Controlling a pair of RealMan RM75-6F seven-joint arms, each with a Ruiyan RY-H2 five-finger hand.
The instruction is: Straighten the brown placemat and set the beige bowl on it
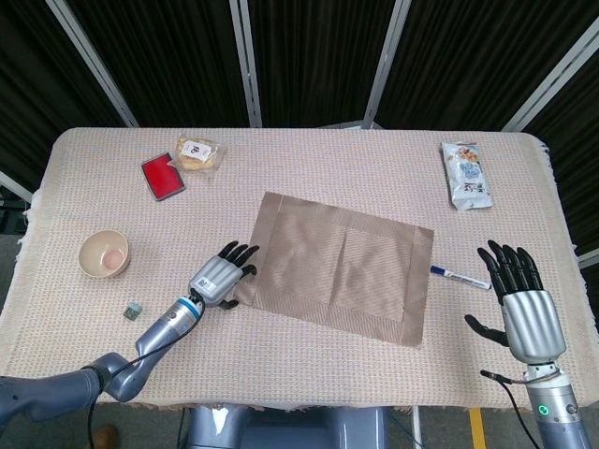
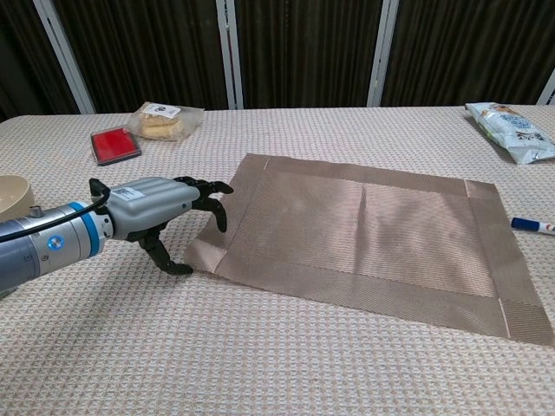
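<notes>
The brown placemat (image 1: 337, 267) (image 2: 373, 230) lies skewed in the middle of the table, its right end turned toward me. My left hand (image 1: 220, 276) (image 2: 160, 208) sits at its near left corner. The fingers arch over the mat's left edge and the thumb touches the corner, which is slightly lifted. No closed grip shows. The beige bowl (image 1: 103, 253) (image 2: 13, 195) stands at the far left with something pinkish inside. My right hand (image 1: 524, 309) hovers near the table's right front, fingers spread and holding nothing.
A blue-capped pen (image 1: 459, 278) (image 2: 531, 226) lies just off the mat's right edge. A snack packet (image 1: 466, 175) (image 2: 512, 121) is at the back right. A red box (image 1: 162, 177) (image 2: 115, 145) and a bagged pastry (image 1: 199, 152) (image 2: 165, 120) are at the back left. A small green cube (image 1: 134, 310) rests near the bowl.
</notes>
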